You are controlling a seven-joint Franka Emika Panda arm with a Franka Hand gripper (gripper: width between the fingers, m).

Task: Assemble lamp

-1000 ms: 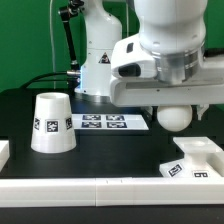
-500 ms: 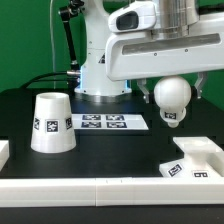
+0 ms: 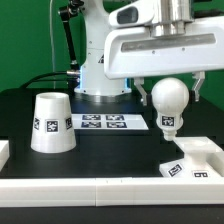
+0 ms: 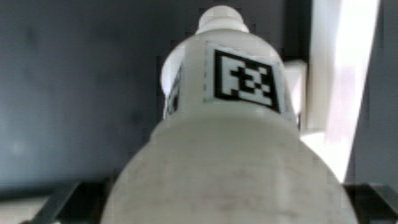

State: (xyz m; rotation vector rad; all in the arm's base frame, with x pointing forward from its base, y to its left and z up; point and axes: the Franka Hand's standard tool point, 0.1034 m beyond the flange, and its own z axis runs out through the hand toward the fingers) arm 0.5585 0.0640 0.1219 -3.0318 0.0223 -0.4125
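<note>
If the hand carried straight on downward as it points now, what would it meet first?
Holding the bulb, the hand would probably bring it onto bare table just short of the base; depth is unclear.

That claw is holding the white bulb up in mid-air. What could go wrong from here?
1. The bulb is round and smooth, and the gripper seems to hold it only by its ball, so it might slip, tilt or drop onto the table.
2. In the exterior view, its stem does not look lined up over the base. Lowered off-centre, it could strike the base's step and push it askew.
</note>
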